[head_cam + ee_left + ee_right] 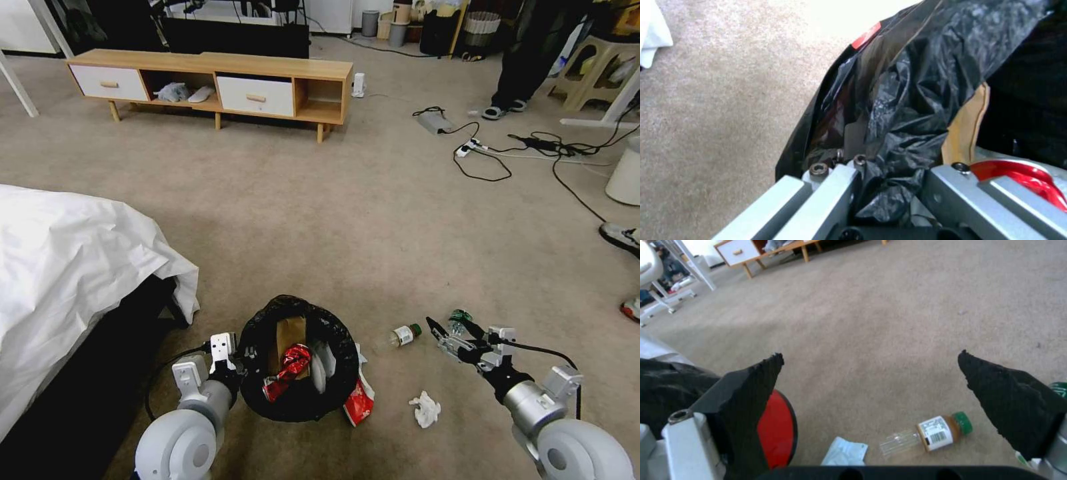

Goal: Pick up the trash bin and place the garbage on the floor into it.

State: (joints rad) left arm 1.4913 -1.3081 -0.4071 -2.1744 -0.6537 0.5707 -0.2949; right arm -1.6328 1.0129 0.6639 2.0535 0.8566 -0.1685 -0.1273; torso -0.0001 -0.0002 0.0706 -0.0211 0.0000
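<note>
Beige carpet floor (320,220), low wooden cabinet (213,83) beyond.

The trash bin (299,360) sits on the carpet (320,213) beside the bed (60,267). A bottle (403,335) and tissue (425,408) lie to its right; a paper bag (288,337) stands inside.

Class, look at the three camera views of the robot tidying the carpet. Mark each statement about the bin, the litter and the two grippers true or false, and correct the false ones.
1. The left gripper is clamped on the bin's rim. True.
2. The right gripper holds a bottle. False: it is open and empty, over the floor.
3. A brown paper bag is inside the bin. True.
4. Both bottles are already in the bin. False: one bottle lies on the carpet, the other beside the right gripper.
5. A white tissue lies on the carpet. True.
</note>
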